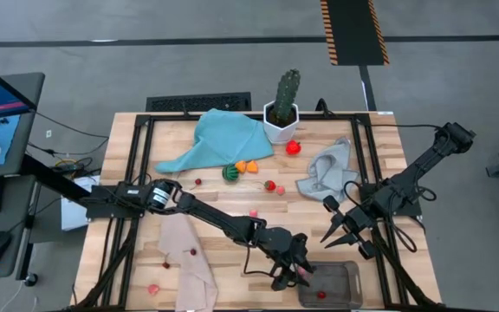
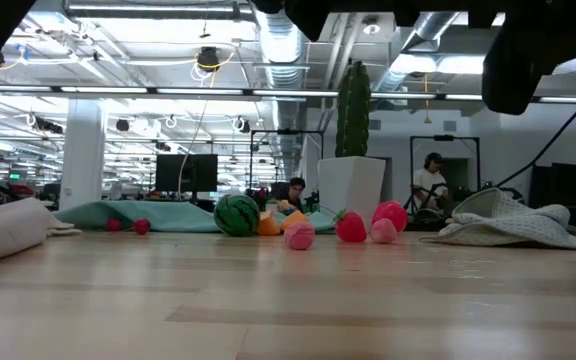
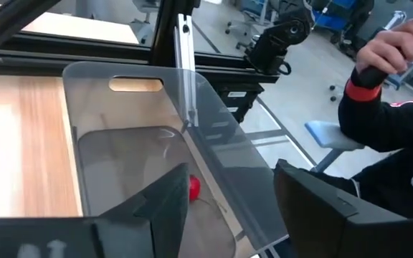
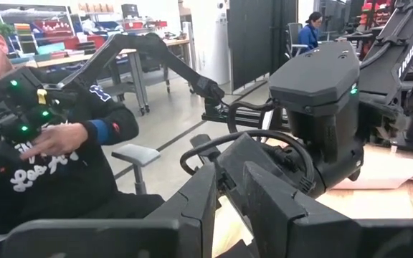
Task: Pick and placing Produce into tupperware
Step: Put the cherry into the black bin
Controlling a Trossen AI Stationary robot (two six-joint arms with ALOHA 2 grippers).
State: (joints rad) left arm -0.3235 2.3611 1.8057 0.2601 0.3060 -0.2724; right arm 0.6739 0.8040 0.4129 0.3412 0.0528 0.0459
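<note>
Lying in the tupperware (image 3: 120, 154) — one red produce piece (image 3: 193, 187) (small).

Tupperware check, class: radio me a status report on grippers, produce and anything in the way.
Left gripper open over the tupperware, one red piece inside. Right gripper idle beside it, fingers nearly together. Other produce mid-table. Nothing blocking.

A tall green cactus (image 1: 287, 89) stands in a white pot (image 1: 281, 126) at the table's far edge — a teal cloth (image 1: 217, 139) lies beside it. A grey cloth (image 1: 329, 170) and a beige cloth (image 1: 189, 264) also lie on the wooden table (image 1: 379, 156).
</note>
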